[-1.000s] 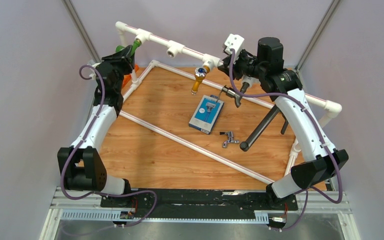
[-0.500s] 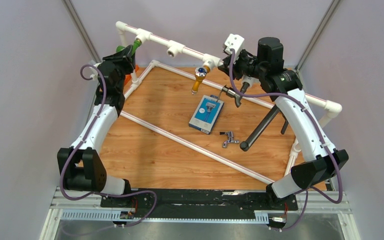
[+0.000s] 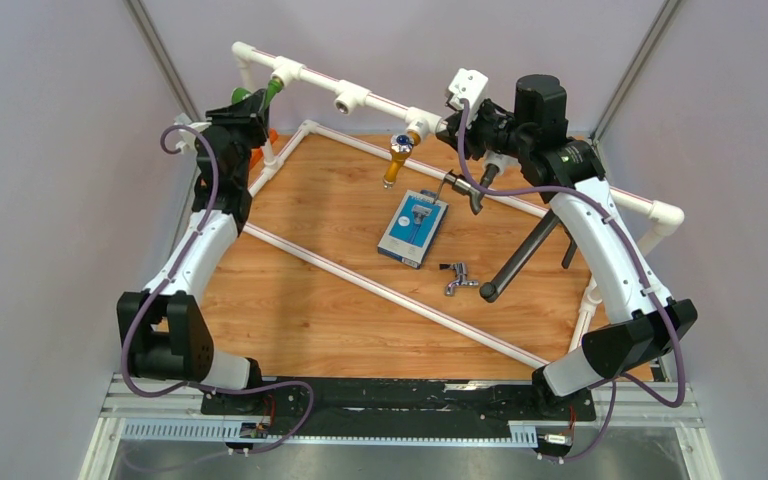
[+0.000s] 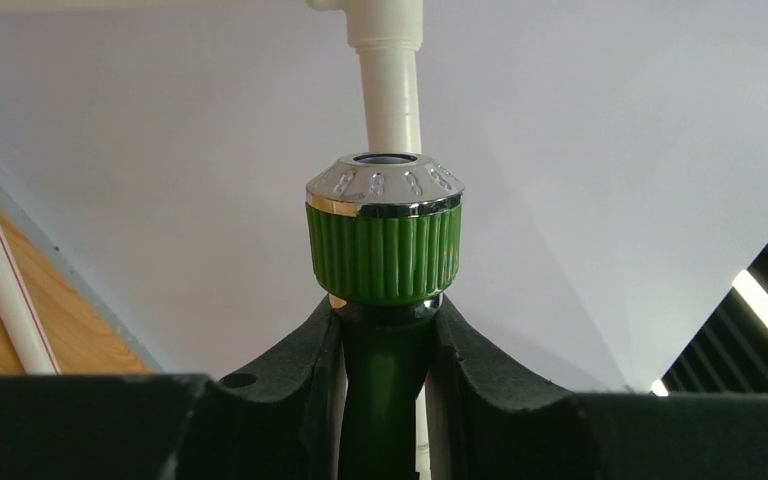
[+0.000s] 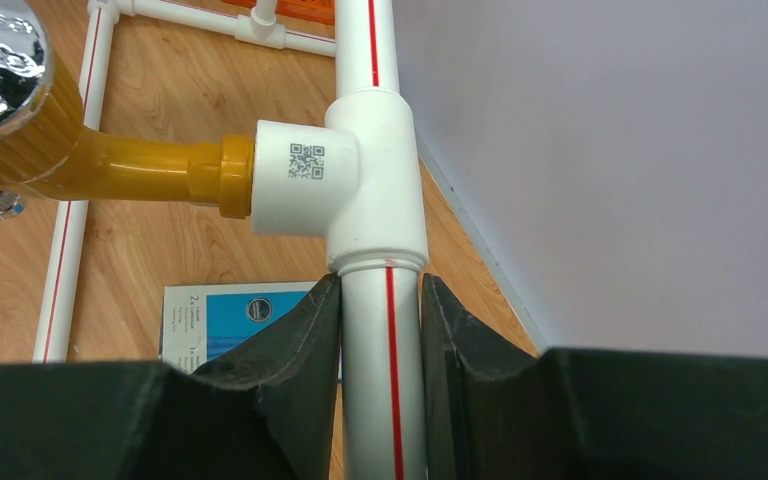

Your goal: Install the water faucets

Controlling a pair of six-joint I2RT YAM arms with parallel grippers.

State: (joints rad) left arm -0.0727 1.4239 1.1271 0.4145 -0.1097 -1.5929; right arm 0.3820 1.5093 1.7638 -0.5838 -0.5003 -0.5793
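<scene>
The green plastic faucet (image 3: 263, 96) sits at the left tee of the white pipe frame (image 3: 320, 82). My left gripper (image 3: 247, 108) is shut on its dark green body (image 4: 385, 385), just below the ribbed green knob (image 4: 384, 250) with its chrome cap; its midpoint lies at the neck in the left wrist view (image 4: 385, 318). The shiny chrome faucet (image 3: 457, 277) lies on the wooden table, right of centre, with no gripper near it. My right gripper (image 3: 448, 125) is shut on the white pipe (image 5: 385, 400), its midpoint (image 5: 382, 295) just below a tee (image 5: 370, 185).
A yellow tap (image 3: 397, 157) with a chrome cap is screwed into that tee (image 5: 110, 165). The flat blue-and-white box (image 3: 413, 228) lies mid-table (image 5: 225, 320). A dark tap (image 3: 467, 192) hangs by the far rail. A black tripod leg (image 3: 520, 255) slants on the right. The middle tee (image 3: 350, 99) is open.
My left wrist has turned slightly at the green faucet, and its cable moved with it. The right arm has not moved.
</scene>
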